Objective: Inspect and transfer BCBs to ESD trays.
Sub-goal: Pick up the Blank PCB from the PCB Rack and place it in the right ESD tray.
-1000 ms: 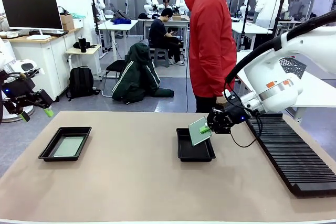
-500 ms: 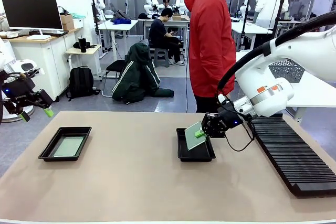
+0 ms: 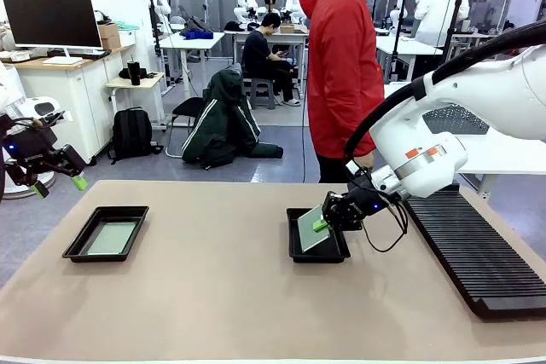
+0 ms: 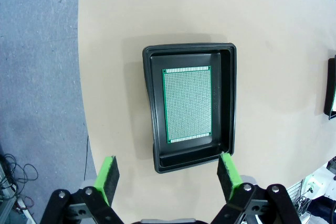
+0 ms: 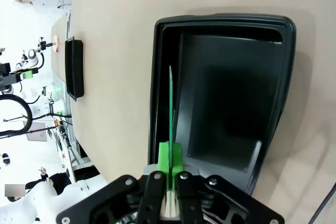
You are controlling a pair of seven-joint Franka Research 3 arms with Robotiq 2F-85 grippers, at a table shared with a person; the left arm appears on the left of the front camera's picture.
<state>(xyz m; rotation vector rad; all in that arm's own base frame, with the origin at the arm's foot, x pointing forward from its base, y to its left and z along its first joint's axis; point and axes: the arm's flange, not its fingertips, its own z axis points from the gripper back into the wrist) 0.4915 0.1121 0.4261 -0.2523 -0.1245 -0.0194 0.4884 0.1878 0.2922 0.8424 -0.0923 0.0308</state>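
**Board tilted over the middle tray**

Right gripper pinches one BCB by its edge, slanted over the middle ESD tray, likely so it slides flat onto the floor. Left gripper hangs at the far left with jaws spread, empty, above the left tray, where another board lies flat.

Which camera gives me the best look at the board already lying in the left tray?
The left wrist view: it looks straight down on the board, lying flat on the tray floor, every edge visible. The front view shows it small and at a shallow angle. The right wrist view shows that tray edge-on and far off.
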